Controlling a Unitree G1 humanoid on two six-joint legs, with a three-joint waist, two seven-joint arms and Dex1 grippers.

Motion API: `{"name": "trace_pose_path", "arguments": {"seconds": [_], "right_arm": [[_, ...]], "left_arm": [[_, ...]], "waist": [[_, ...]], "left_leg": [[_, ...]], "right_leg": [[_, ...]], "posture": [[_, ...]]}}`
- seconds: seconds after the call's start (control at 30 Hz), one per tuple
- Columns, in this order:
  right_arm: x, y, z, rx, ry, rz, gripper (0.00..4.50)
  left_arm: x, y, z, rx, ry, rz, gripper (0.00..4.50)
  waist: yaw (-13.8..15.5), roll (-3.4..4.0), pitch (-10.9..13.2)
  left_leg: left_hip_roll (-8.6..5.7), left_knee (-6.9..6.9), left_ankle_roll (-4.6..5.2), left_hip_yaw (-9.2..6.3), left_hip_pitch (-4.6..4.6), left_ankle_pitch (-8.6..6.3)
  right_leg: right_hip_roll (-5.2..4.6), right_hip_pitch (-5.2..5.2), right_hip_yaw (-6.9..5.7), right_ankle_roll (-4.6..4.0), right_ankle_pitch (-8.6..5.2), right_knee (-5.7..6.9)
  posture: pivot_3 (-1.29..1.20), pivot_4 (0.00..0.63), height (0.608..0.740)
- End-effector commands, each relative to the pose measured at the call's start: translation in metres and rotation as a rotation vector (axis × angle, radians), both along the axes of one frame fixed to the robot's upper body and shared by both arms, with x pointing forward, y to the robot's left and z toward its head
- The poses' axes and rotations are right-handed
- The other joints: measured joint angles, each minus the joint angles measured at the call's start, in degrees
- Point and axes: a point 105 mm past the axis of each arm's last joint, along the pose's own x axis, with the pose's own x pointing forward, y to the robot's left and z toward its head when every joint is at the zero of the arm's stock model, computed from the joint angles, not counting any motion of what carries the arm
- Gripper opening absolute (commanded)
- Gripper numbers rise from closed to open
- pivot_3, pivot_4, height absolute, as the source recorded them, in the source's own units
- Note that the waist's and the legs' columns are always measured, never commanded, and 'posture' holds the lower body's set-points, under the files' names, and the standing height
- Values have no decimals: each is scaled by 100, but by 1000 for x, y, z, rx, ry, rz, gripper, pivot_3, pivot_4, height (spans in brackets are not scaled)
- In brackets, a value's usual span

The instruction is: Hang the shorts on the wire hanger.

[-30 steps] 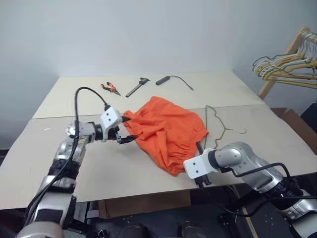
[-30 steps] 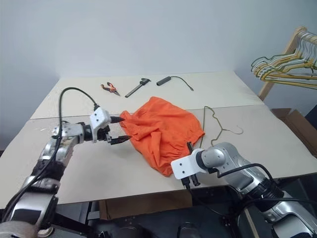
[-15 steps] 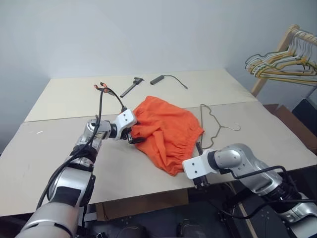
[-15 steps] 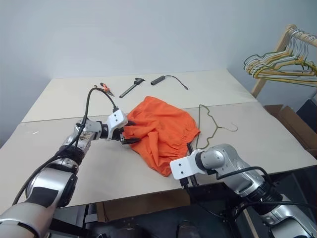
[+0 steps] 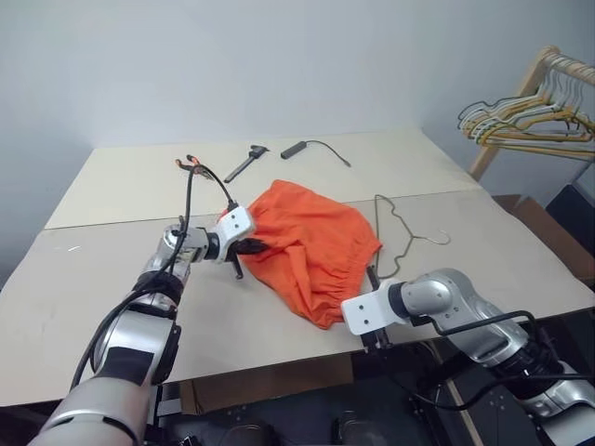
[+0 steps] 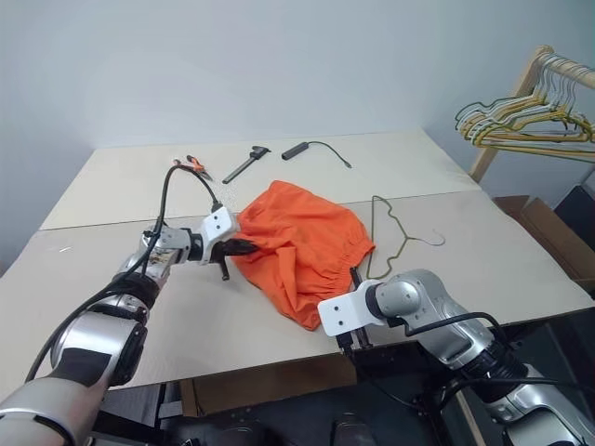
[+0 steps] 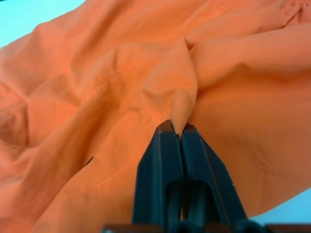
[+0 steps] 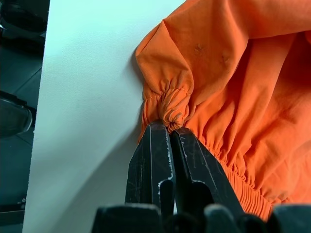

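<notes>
Pinching the shorts [image 5: 311, 246] now, left gripper [image 7: 176, 129] newly clamped on a fold, right gripper [image 8: 166, 128] still clamped on the waistband.

We see the shorts [image 5: 311, 249] as soft, matt, creased orange cloth. The wire hanger [image 5: 402, 232] looks like thin dull metal. The desk [image 5: 112, 279] is smooth, matt and pale.

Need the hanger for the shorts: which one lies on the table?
The single wire hanger, lying flat beside the shorts. The others hang bunched on the wooden rack.

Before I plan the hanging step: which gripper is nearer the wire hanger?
Right. The right gripper pinches the shorts beside the wire hanger; the left gripper grips their far side.
</notes>
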Motion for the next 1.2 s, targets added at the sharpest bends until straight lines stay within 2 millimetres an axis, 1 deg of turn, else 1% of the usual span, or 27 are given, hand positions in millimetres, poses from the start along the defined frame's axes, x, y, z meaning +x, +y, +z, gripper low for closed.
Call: {"name": "trace_pose_path", "arguments": {"seconds": [0.03,0.1,0.2,0.3,0.37,0.5,0.6,0.67,0.73,0.83,0.9,0.97,1.0,1.03,1.1,1.2], "right_arm": [[18,-6,14,2,-71,-48,0],[23,-7,15,-5,-79,-60,0],[47,-11,21,-30,-142,-79,0],[65,-13,27,-48,-193,-76,0],[80,-7,32,-44,-229,-65,0],[100,11,40,-4,-289,-39,0],[107,21,41,-1,-322,-2,0],[106,23,40,-13,-330,31,0],[100,24,41,3,-311,59,0],[84,18,42,10,-273,121,0],[74,12,40,-8,-250,152,0],[64,3,37,-39,-217,181,0],[58,-2,34,-60,-195,199,0],[54,-5,31,-76,-174,218,0],[44,-12,25,-102,-169,307,0],[36,-17,19,-119,-199,414,0]], "left_arm": [[6,19,36,-16,-149,13,23],[2,28,41,-21,-174,16,23],[-23,62,47,31,-192,-31,23],[-44,82,51,62,-193,-41,23],[-61,97,53,115,-200,-40,23],[-92,107,62,147,-209,-47,23],[-121,110,66,174,-179,-67,23],[-142,112,65,204,-137,-79,23],[-162,116,62,246,-87,-90,23],[-198,124,55,321,24,-103,23],[-216,129,49,375,88,-109,23],[-226,132,44,405,120,-93,23],[-231,133,42,419,136,-86,23],[-234,133,40,429,147,-84,23],[-239,132,36,449,169,-76,23],[-240,128,28,461,176,-74,23]], "waist": [[-17,0,0],[-35,0,0],[-107,3,-1],[-145,3,0],[-140,5,1],[-127,6,1],[-115,7,2],[-104,9,4],[-88,12,6],[-84,12,7],[-62,15,9],[-13,15,9],[15,15,9],[32,19,11],[46,23,14],[29,22,14]], "left_leg": [[1,0,0,1,0,0],[2,-1,-1,2,0,0],[5,-2,-5,6,4,-1],[6,-6,-15,10,4,0],[5,-5,-19,11,0,2],[4,-10,-30,20,-5,8],[2,-13,-56,37,-11,22],[2,-16,-58,40,-14,23],[2,-18,-58,43,-18,23],[5,-18,-58,49,-15,22],[6,-20,-56,51,-6,21],[6,-21,-45,52,6,14],[11,-21,-27,54,11,3],[13,-21,-28,54,21,3],[14,-23,-28,59,48,1],[17,-28,-69,65,85,-34]], "right_leg": [[0,-1,0,0,0,0],[0,-4,3,-1,1,3],[-1,-7,9,-2,1,7],[1,-18,19,-2,2,16],[0,-25,21,-3,2,20],[-2,-46,38,-4,2,37],[-4,-74,61,-6,0,76],[-4,-78,65,-6,-1,82],[-3,-84,67,-7,-2,79],[-2,-84,70,-8,-4,74],[-2,-78,70,-10,-8,73],[-2,-70,70,-20,-16,74],[0,-69,70,-50,-37,76],[2,-62,69,-54,-40,77],[1,-47,70,-55,-52,78],[1,-28,71,-40,-70,77]], "posture": [[-47,0,740],[-30,0,740],[-11,0,740],[11,0,740],[21,0,740],[37,0,740],[47,0,740],[48,0,740],[47,0,740],[52,0,740],[53,0,740],[51,0,740],[51,0,740],[51,0,740],[36,0,740],[30,0,740]]}}
